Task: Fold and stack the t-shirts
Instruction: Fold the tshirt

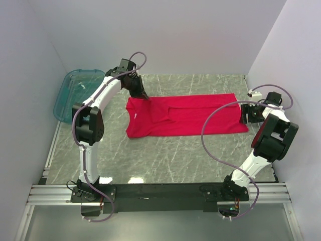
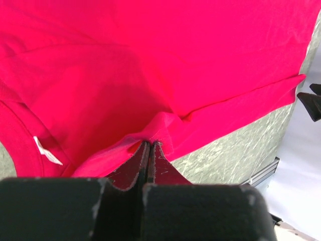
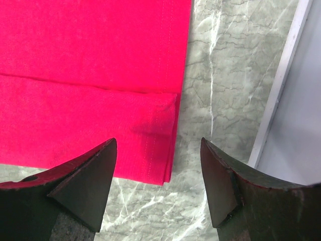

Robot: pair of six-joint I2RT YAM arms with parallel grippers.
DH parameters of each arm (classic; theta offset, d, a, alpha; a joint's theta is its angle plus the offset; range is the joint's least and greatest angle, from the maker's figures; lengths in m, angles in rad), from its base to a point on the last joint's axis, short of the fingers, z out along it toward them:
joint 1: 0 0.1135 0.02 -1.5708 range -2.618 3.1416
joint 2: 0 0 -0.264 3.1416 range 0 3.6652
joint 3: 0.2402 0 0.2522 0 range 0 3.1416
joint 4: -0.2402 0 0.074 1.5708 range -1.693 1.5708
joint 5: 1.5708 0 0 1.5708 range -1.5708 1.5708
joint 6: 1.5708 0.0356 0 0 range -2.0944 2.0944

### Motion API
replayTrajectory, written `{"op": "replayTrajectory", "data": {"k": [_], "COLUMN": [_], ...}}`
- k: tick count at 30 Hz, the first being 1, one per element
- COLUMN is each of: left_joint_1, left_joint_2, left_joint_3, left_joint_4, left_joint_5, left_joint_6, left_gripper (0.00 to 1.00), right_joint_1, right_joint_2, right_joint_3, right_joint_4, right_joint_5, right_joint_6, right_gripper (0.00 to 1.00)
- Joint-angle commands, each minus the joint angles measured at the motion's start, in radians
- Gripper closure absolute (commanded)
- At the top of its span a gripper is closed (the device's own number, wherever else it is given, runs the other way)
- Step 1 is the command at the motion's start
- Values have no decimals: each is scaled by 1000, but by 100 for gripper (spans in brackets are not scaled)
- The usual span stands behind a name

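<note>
The crimson t-shirt (image 1: 190,116) lies flat across the middle of the table as a long strip, neck end at the left and hem at the right, with one long side folded over. My left gripper (image 1: 141,94) is at the far left corner by the neck. In the left wrist view it (image 2: 150,143) is shut, pinching a raised ridge of the t-shirt (image 2: 165,60); the white neck label (image 2: 47,151) shows at lower left. My right gripper (image 1: 246,114) hangs over the hem end. In the right wrist view it (image 3: 158,146) is open above the folded hem corner of the t-shirt (image 3: 90,75), touching nothing.
A translucent teal tub (image 1: 75,93) stands at the far left by the wall. White walls close in the table at the left, back and right; the right wall's base rail (image 3: 281,80) runs close to the hem. Bare marble (image 1: 165,160) lies in front of the shirt.
</note>
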Motion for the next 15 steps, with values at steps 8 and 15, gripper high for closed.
{"op": "replayTrajectory", "data": {"k": [8, 15], "left_joint_1": [4, 4], "left_joint_2": [47, 67], "left_joint_3": [103, 137], "left_joint_4": [-16, -23], "left_joint_5": [31, 7], "left_joint_6": [20, 14], "left_gripper": [99, 99], "right_joint_1": [5, 5], "right_joint_2": [-27, -27], "right_joint_3": [19, 18], "right_joint_4": [3, 2], "right_joint_5": [-17, -17], "right_joint_6": [1, -1], "right_gripper": [26, 26]}}
